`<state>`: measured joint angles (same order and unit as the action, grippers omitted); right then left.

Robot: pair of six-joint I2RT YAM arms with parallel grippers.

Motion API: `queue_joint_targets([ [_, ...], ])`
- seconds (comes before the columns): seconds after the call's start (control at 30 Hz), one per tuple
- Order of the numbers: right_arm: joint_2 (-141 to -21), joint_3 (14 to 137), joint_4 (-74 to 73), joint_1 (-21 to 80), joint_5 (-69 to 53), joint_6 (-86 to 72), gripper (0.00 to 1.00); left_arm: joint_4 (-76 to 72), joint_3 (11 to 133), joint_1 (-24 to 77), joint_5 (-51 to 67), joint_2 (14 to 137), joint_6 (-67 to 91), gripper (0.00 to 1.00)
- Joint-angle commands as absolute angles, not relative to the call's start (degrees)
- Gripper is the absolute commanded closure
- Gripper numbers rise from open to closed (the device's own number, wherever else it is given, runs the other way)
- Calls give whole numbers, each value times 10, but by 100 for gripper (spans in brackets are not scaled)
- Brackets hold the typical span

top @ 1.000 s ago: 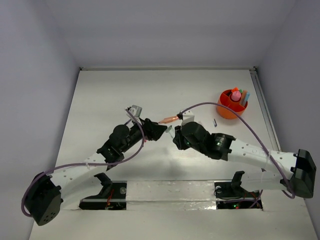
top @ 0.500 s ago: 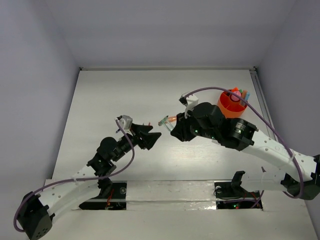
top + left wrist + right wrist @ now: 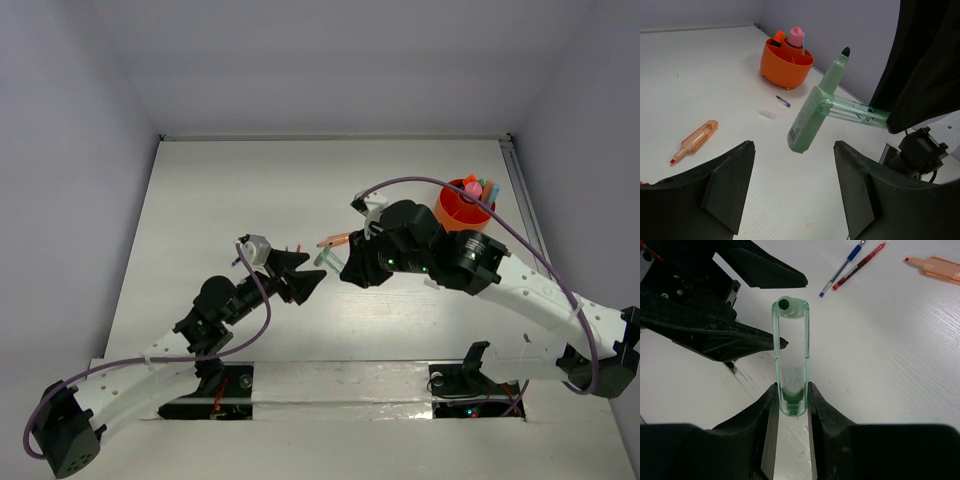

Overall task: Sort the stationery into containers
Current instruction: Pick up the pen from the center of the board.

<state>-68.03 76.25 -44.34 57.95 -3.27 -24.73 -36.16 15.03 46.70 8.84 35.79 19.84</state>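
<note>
Aloft, a pale green translucent highlighter [image 3: 810, 117], dark green tip bare

Bright, even, diffuse light, faint soft shadows on the matte white table [image 3: 200, 200], overhead view sharp, wrist views wide-angle, near lower edges slightly soft.

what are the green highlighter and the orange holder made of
The green highlighter looks like translucent plastic, smooth and slightly glossy: its pale body lets light through and its clip is see-through. The orange holder looks like opaque moulded plastic with a soft sheen: it has uniform colour and thin, even walls and dividers.
</note>
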Motion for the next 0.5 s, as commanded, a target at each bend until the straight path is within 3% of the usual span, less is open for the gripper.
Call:
queue_joint_targets([
  [0.0, -674, 773, -429, 568, -62, -245, 100, -395, 185, 476, 89, 359, 174, 39],
  [0.13, -675, 768, -425, 563, -74, -249, 100, -402, 190, 489, 81, 376, 168, 41],
  [0.47, -675, 755, -407, 547, -111, -255, 100, -409, 196, 506, 63, 390, 162, 62],
])
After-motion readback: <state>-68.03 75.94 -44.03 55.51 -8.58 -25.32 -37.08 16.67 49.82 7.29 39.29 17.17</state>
